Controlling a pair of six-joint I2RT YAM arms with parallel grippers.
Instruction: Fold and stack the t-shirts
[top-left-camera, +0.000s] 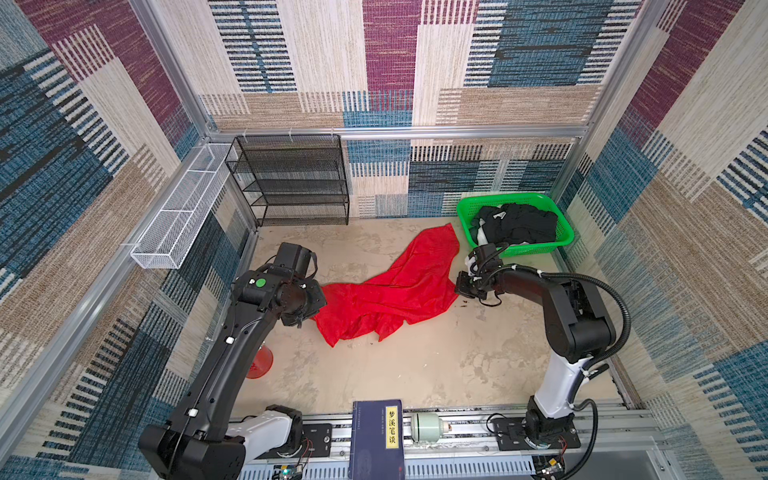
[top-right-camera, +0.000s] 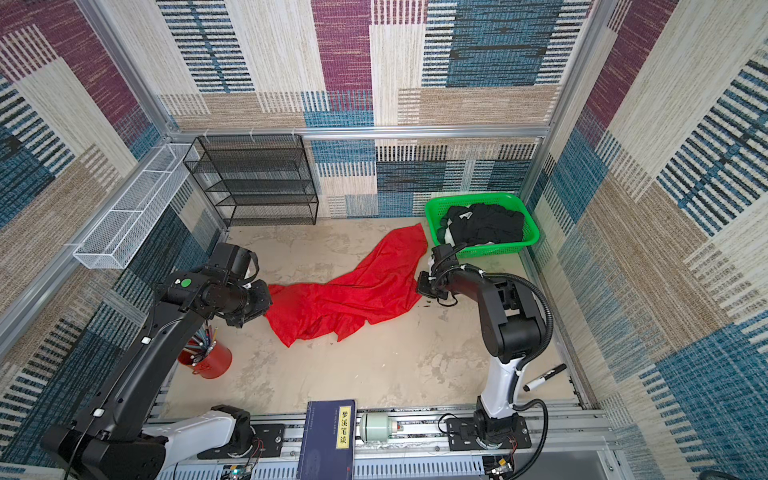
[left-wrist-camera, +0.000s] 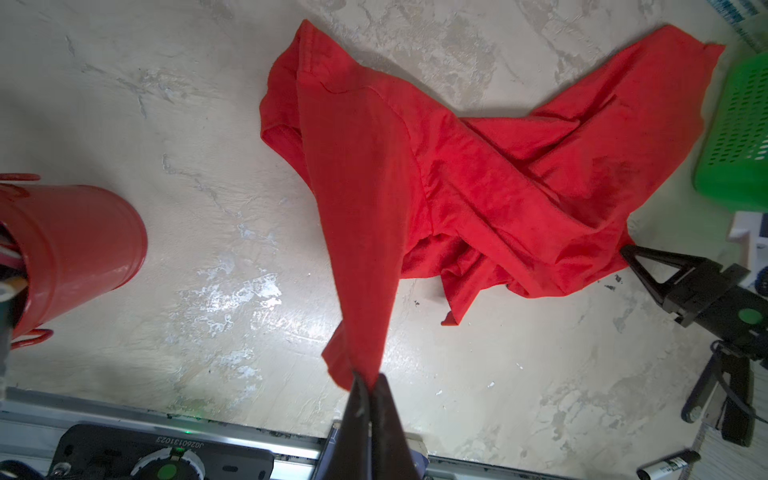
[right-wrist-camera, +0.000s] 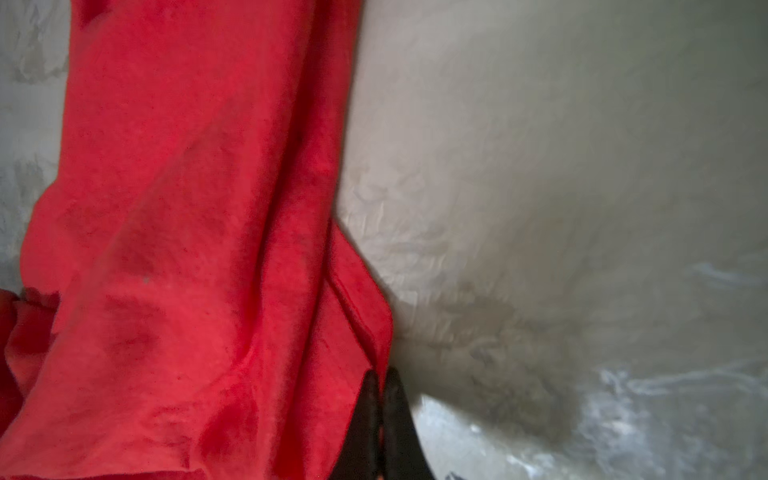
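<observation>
Arms low, angled inward; left gripper and right gripper each clamped on red t-shirt. Thin creased cloth, twisted.

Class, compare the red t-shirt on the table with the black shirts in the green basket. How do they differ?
The red t-shirt is bright red; the black shirts are dark with some white. The red t-shirt lies stretched out on the table; the black shirts sit bunched in the green basket. The left gripper and right gripper pinch the red t-shirt; nothing holds the black shirts. Both are unfolded cloth.
</observation>
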